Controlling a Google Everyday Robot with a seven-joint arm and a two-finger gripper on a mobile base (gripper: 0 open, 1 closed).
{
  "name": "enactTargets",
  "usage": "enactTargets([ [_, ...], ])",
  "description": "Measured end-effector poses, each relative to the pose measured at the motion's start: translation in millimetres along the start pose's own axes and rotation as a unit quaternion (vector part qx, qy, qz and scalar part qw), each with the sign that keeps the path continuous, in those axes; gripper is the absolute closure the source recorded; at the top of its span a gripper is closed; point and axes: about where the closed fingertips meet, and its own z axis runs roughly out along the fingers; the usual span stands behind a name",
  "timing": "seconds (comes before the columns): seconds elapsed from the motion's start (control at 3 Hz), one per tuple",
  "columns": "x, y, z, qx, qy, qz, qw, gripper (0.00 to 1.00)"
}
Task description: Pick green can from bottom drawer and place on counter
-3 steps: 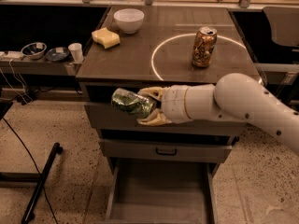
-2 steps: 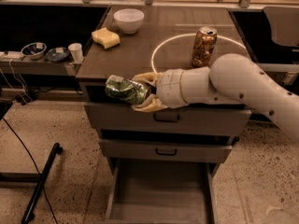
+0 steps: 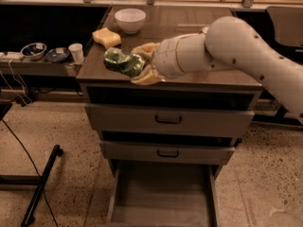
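Observation:
My gripper (image 3: 136, 64) is shut on the green can (image 3: 122, 63), which lies tilted on its side between the tan fingers. I hold it over the front left part of the counter (image 3: 97, 67), close above the surface. The white arm reaches in from the right across the counter and hides the white circle and most of the right half. The bottom drawer (image 3: 163, 193) stands pulled open below, its flat grey floor bare.
A white bowl (image 3: 130, 19) and a yellow sponge (image 3: 106, 36) sit at the counter's back left. The side shelf (image 3: 35, 64) on the left holds bowls and a white cup (image 3: 75, 52). Two shut drawers with dark handles (image 3: 168, 119) lie under the counter.
The gripper has risen with the green can from in front of the top drawer to above the counter's front left. The arm now hides the orange-brown can.

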Motion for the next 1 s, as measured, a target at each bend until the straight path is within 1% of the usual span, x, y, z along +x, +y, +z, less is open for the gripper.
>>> enactTargets([
  [0.33, 13.2, -30.2, 7.8, 0.012, 0.01, 0.031, 0.9994, 1.0],
  [0.67, 39.7, -50.2, 24.9, 0.032, 0.02, 0.084, 0.9957, 1.0],
  [1.0, 52.4, -59.0, 32.7, 0.047, 0.025, 0.106, 0.9929, 1.0],
])
